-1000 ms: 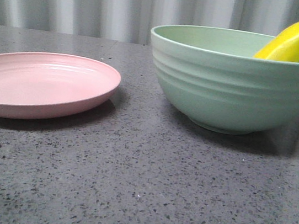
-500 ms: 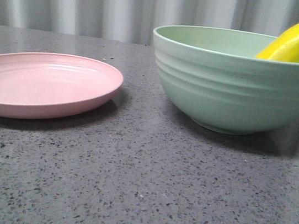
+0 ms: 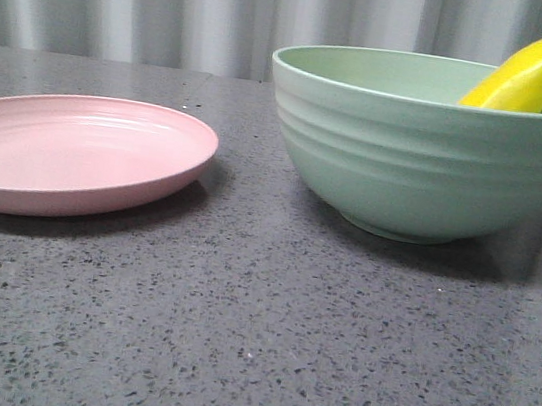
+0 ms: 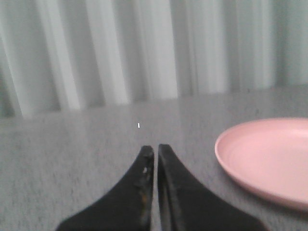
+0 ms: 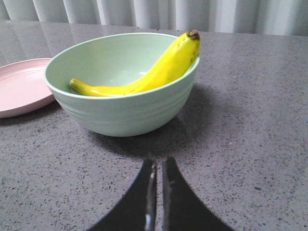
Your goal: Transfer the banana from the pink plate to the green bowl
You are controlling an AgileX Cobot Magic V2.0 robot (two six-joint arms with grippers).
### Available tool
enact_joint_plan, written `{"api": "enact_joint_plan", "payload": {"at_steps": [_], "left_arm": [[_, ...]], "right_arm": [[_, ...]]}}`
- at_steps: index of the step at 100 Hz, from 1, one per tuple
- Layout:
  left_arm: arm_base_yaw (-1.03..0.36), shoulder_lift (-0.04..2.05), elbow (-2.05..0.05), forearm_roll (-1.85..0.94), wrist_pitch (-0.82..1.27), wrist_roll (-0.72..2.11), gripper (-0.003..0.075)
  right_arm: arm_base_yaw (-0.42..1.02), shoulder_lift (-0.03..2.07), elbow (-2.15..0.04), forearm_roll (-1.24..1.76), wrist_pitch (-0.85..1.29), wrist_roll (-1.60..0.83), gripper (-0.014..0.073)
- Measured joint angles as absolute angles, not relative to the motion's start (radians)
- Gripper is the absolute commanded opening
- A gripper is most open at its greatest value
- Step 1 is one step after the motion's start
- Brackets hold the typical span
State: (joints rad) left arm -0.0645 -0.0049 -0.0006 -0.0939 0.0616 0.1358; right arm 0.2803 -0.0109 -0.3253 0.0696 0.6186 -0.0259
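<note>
And there it sits: the banana is lying inside the green bowl, dark tip propped up over the rim on the side away from the pink plate, which is bare just beside the bowl. My right gripper is empty with its fingers pressed together, near the bowl on the table; my left gripper is the same, beside the plate. I judge the transfer done, so I only back off level, clear of the bowl's rim and that overhanging tip.

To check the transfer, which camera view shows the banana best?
The right wrist view: the whole banana lies inside the green bowl, tip over the rim. The front view shows only its upper end; the left wrist view shows none.
</note>
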Motion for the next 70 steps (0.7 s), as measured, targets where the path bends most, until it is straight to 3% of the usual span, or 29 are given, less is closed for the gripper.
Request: {"api": "enact_joint_plan", "payload": {"at_steps": [28, 70], "left_arm": [[-0.026, -0.005, -0.001, -0.088, 0.302, 0.101, -0.0020], [-0.026, -0.005, 0.000, -0.080, 0.319, 0.099, -0.0020]], "right_arm": [[0.280, -0.011, -0.325, 0.070, 0.619, -0.026, -0.0071], [0.280, -0.012, -0.325, 0.070, 0.619, -0.026, -0.0071]]}}
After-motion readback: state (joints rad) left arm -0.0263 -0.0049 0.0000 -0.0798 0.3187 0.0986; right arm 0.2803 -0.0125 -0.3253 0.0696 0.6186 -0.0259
